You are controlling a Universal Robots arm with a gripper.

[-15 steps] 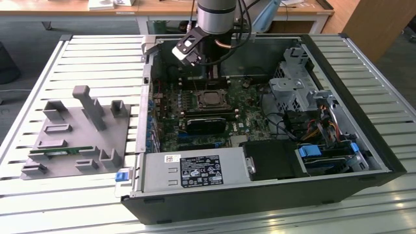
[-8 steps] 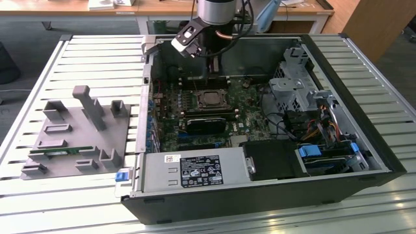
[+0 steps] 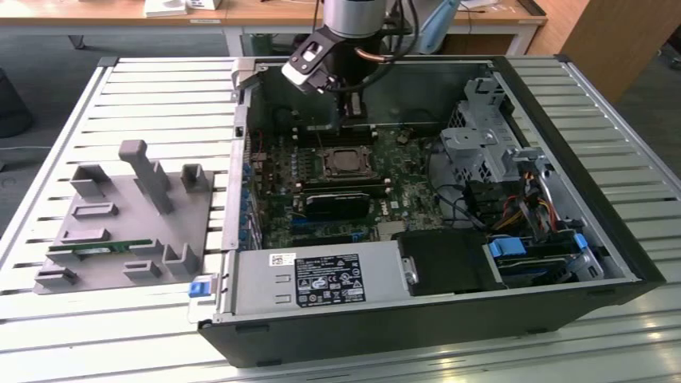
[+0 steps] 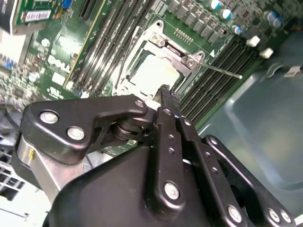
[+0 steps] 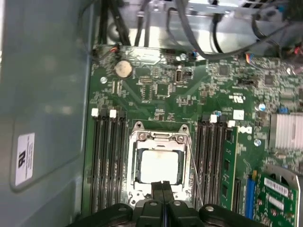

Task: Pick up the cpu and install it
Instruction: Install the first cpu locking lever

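Gripper [image 5: 163,185] with fingers pressed together and nothing between them, tips just over the near edge of the cpu [image 5: 158,165], cpu lying flat in its metal socket [image 5: 158,137] on the green board [image 5: 161,90], inside the open computer case [image 3: 426,331] on a slatted table [image 3: 139,88]

The case [image 3: 426,327] is open on top, so the way down to the socket [image 5: 158,137] is free. The gripper [image 5: 163,185], fingers pressed together, hangs over the socket's edge, close to a case wall [image 5: 47,94]. Memory slots [image 5: 108,161] on both sides lie low. A thin lever [image 4: 220,71] juts out beside the socket. In the exterior view a black block [image 3: 338,201] stands just beside the socket; cables [image 3: 468,203] and a drive cage [image 3: 484,132] crowd the exterior view's right.
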